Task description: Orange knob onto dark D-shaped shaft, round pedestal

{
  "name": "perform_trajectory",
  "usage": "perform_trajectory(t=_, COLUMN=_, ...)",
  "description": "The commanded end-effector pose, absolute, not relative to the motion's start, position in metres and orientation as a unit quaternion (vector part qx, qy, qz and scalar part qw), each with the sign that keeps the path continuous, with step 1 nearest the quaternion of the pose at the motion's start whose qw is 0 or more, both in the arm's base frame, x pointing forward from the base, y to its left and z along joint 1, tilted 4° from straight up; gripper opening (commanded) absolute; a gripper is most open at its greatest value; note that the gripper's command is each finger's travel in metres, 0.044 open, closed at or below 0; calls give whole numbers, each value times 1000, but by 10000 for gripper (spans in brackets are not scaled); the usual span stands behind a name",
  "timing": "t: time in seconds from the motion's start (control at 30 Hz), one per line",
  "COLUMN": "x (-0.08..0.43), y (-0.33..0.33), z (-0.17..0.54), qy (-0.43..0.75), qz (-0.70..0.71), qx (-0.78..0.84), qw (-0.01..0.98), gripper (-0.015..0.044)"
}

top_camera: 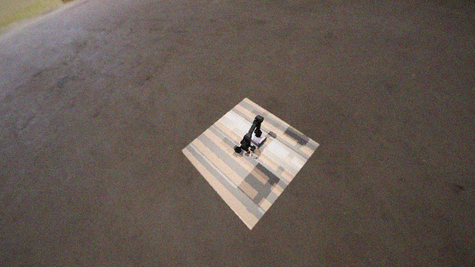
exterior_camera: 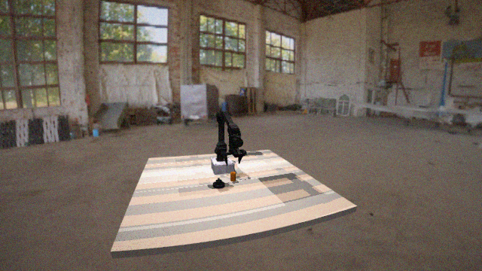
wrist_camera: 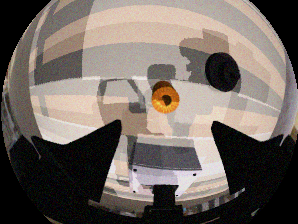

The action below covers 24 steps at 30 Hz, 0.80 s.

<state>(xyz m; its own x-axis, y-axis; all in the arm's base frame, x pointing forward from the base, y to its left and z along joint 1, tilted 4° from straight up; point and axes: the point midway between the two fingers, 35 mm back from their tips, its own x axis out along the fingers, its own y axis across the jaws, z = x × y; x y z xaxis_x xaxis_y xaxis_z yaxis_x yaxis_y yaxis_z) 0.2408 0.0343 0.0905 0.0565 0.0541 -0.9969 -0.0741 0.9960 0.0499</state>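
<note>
The orange knob (top_camera: 249, 151) (exterior_camera: 233, 176) (wrist_camera: 165, 106) stands upright on the table, with its hole facing up in the wrist view. The black round pedestal (top_camera: 237, 149) (exterior_camera: 218, 183) (wrist_camera: 222, 72) stands a short way from it, apart from the knob. Its shaft is hard to make out against the dark body. My gripper (exterior_camera: 233, 162) (wrist_camera: 169, 125) is open and empty, above the table. In the exterior view its fingers hang above the knob. In the wrist view the knob lies beyond the fingertips, between their lines, and the pedestal is farther up and right.
The pale block (top_camera: 259, 140) (exterior_camera: 222, 168) (wrist_camera: 162, 176) at the arm's base is close behind the knob in the exterior view. The striped table top (top_camera: 208, 144) (exterior_camera: 169, 218) carries patchy shadows and ends in open edges over the floor.
</note>
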Motion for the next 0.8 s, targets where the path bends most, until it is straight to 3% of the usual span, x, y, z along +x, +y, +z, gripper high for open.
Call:
perform_trajectory(t=0.0, x=241, y=34, z=91, qy=684, qz=32, qx=3, qw=729, gripper=440)
perform_trajectory(t=0.77, x=247, y=36, z=34, qy=684, qz=32, qx=3, qw=729, gripper=440)
